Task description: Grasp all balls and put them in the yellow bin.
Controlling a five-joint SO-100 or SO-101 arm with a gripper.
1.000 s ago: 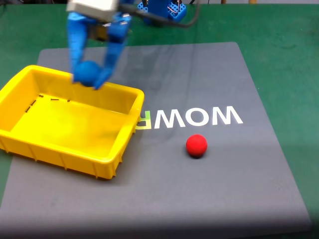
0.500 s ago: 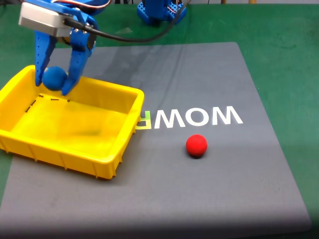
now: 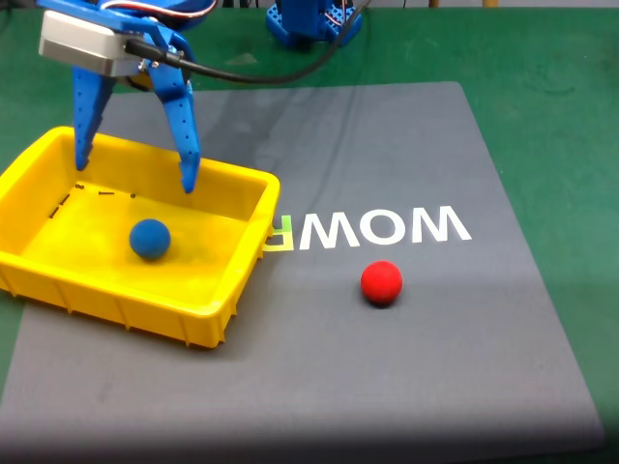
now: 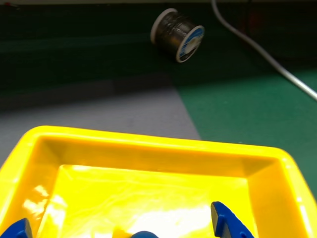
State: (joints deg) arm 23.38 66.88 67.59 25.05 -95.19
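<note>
Blue two-finger gripper (image 3: 135, 174), jaws now spread apart, has just dropped the small matte blue ball (image 3: 150, 239) into the shallow yellow plastic bin (image 3: 208, 309) — one delivered; the matte red ball (image 3: 381, 282) waits mid-mat, grey (image 3: 406, 387).

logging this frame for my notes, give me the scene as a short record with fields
gripper: open, above the far side of the yellow bin
blue ball: in the bin, free of the fingers
red ball: on the grey mat, right of the bin in the fixed view, below the white lettering
mat: grey, on a green table
background: a wire spool and a white cable in the wrist view
left to do: red ball
</note>
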